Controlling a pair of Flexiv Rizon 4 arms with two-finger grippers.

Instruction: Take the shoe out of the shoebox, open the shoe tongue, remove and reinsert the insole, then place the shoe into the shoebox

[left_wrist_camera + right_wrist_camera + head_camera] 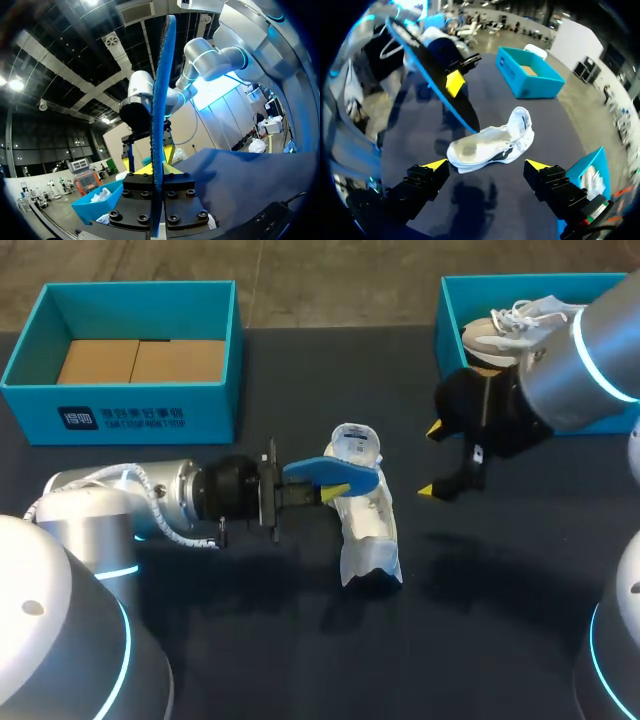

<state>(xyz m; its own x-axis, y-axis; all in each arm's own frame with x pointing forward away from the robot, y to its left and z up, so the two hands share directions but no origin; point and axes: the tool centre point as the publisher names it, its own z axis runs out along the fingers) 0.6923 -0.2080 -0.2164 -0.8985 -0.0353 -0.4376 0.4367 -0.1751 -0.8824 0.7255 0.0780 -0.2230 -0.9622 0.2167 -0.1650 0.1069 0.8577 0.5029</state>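
Note:
A white shoe (pixel 365 515) stands upright on the dark table, seen also just ahead of my right gripper (pixel 490 145). My left gripper (pixel 330 490) is shut on a blue insole (pixel 335 473), which hangs above the shoe. In the left wrist view the insole (pixel 160 125) stands edge-on between that gripper's (pixel 159 169) yellow tips. My right gripper (pixel 432 460) hovers to the right of the shoe, open with nothing between its fingers (pixel 487 164). From there the insole (pixel 440 85) shows as a dark blue-edged blade above the shoe's opening.
A teal shoebox (pixel 125 410) with cardboard inside stands at the back left. A second teal shoebox (pixel 445 310) at the back right holds another white shoe (pixel 510 325), partly behind my right arm.

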